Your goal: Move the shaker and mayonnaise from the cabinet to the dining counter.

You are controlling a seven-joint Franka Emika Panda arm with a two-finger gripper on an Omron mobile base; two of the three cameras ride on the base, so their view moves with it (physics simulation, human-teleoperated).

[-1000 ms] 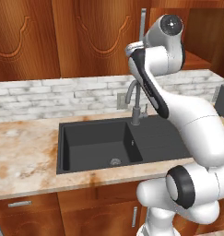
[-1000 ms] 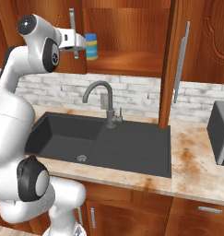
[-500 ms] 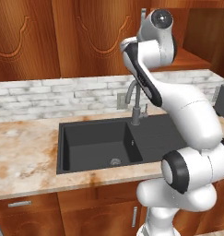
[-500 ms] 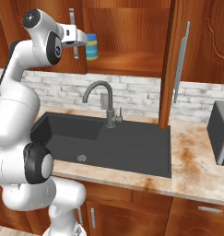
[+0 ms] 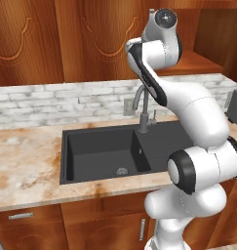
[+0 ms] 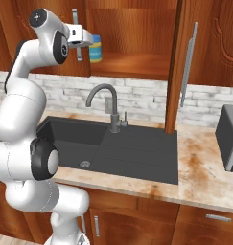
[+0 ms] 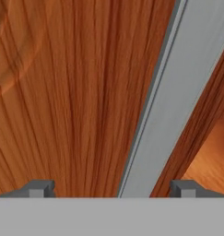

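- Swinging further in since a second ago, the arm is bringing the gripper (image 7: 111, 188) right up against the cabinet (image 6: 137, 33) door's silver bar handle (image 7: 178, 92).
- Jaws are standing wide, gripping nothing.
- Mayonnaise (image 6: 95, 49) is sitting on the open cabinet shelf, above the black sink (image 6: 113, 148).

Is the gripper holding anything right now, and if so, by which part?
Nothing is held. The gripper is open, its fingertips either side of the cabinet door's silver bar handle, not closed on it.
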